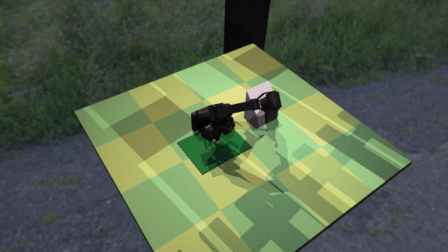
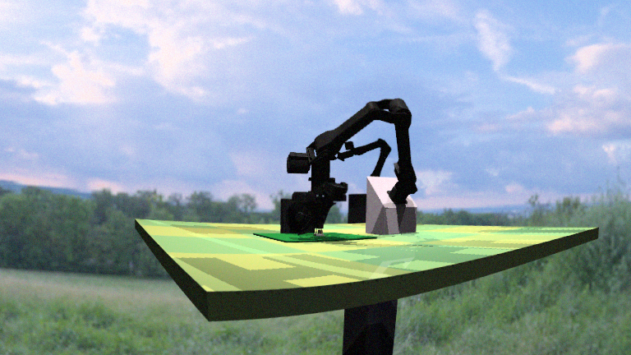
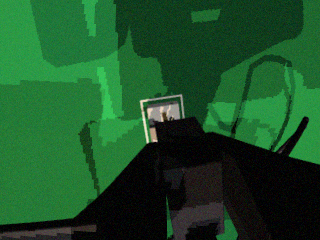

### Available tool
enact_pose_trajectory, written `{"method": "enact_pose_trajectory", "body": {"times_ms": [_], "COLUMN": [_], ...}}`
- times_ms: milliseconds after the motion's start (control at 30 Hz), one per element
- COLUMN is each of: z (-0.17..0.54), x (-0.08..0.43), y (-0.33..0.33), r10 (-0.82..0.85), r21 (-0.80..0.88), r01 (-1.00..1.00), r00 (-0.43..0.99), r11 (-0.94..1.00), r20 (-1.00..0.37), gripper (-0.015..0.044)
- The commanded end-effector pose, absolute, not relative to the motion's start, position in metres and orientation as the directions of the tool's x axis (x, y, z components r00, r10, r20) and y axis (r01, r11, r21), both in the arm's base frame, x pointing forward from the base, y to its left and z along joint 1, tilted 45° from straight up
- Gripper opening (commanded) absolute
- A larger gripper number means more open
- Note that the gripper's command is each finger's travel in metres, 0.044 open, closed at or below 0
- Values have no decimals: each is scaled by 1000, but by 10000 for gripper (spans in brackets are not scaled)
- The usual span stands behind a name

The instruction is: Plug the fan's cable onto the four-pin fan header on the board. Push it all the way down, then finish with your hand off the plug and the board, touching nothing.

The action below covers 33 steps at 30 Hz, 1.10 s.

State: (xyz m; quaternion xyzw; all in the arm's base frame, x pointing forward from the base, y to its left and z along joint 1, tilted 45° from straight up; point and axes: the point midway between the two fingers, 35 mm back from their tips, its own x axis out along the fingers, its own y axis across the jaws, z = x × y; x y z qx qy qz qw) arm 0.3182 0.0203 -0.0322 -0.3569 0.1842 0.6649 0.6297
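The green board (image 1: 189, 147) (image 2: 358, 237) (image 3: 40, 150) lies flat. The four-pin header (image 1: 216, 141) (image 2: 318, 232) (image 3: 162, 111), pale with upright pins, stands on it inside a white outline. My gripper (image 3: 180, 148) is shut on the dark plug (image 3: 180, 128), pointing down close over the board. In the wrist view the plug covers the header's near part, while some pins and the far edge show. Pins also show bare below the fingertips in the exterior view. I cannot tell whether plug and pins touch. A thin dark cable (image 1: 205, 143) loops beside the fingertips.
The black square fan (image 2: 293, 216) stands upright close beside my gripper. A pale, slant-topped block (image 1: 260, 90) (image 2: 381, 197) stands near the arm's base. A dark box (image 2: 356, 208) shows behind it. Patchy light and arm shadows cross the board and the table (image 1: 171, 199) (image 2: 260, 281).
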Motion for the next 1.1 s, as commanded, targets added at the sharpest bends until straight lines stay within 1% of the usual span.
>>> {"method": "enact_pose_trajectory", "body": {"times_ms": [0,1067], "z": [-32,-30], "x": [319,313], "y": [21,19], "r10": [708,708], "r21": [-208,-189], "r01": [-969,-975], "r00": [52,52], "r11": [-135,-117], "r20": [-704,-704], "gripper": [0,0]}}
